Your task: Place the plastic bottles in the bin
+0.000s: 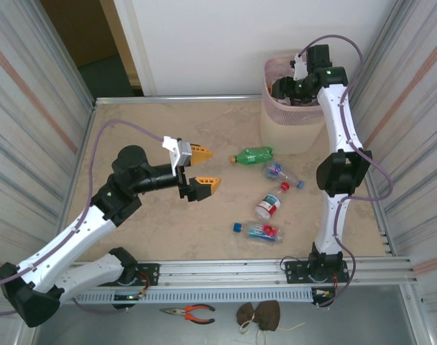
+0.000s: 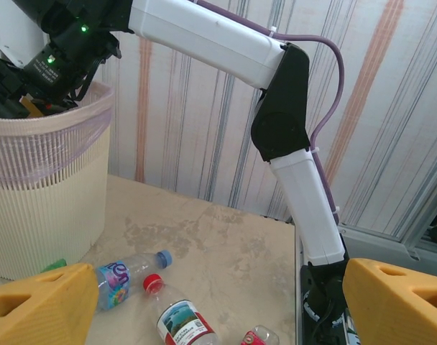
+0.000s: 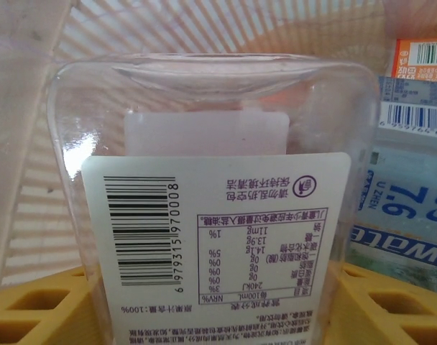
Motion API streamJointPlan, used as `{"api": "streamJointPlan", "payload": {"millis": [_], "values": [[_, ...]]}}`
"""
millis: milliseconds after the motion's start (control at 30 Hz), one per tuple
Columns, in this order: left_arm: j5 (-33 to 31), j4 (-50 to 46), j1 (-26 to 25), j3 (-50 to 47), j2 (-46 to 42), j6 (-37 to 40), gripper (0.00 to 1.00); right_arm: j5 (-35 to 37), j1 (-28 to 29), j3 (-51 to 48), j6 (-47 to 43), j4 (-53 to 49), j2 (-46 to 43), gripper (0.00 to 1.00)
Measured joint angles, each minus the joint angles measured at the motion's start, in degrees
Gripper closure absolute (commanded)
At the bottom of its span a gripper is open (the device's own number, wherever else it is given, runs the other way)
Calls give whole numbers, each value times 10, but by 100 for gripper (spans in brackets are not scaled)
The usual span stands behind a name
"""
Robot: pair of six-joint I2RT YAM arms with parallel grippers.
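The cream-pink bin (image 1: 290,126) stands at the back right of the table, also at the left edge (image 2: 46,194) in the left wrist view. My right gripper (image 1: 292,85) reaches down into it, opening around a clear plastic bottle (image 3: 218,180) with a white label between its yellow fingers (image 3: 39,313). Other bottles (image 3: 409,215) lie beneath it. Several bottles lie on the table: a green one (image 1: 252,154), a blue-labelled one (image 1: 279,172) (image 2: 121,277), a red-capped one (image 1: 269,205) (image 2: 179,316) and a blue-capped one (image 1: 258,231). My left gripper (image 1: 203,169) (image 2: 222,309) hovers open, left of them.
The right arm (image 2: 305,194) rises from its base (image 1: 323,269) at the table's near right corner. Striped walls (image 1: 31,115) close in both sides. Orange-handled pliers (image 1: 190,312) and a brown object (image 1: 260,315) lie in front of the rail (image 1: 226,277).
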Motion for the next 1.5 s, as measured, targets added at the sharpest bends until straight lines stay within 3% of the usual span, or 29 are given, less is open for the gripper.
{"api": "streamJointPlan", "payload": {"millis": [333, 733, 1067, 1500], "values": [[-2, 0, 0, -4, 2, -6, 12, 15, 0, 12, 1, -3, -32, 23], [-2, -57, 0, 4, 34, 19, 17, 45, 3, -4, 4, -10, -130, 30], [-3, -177, -9, 24, 103, 127, 19, 59, 12, -147, 27, 4, -275, 31], [-73, -257, -129, 27, 236, 307, 19, 74, 12, -383, 64, 57, -509, 32]]}}
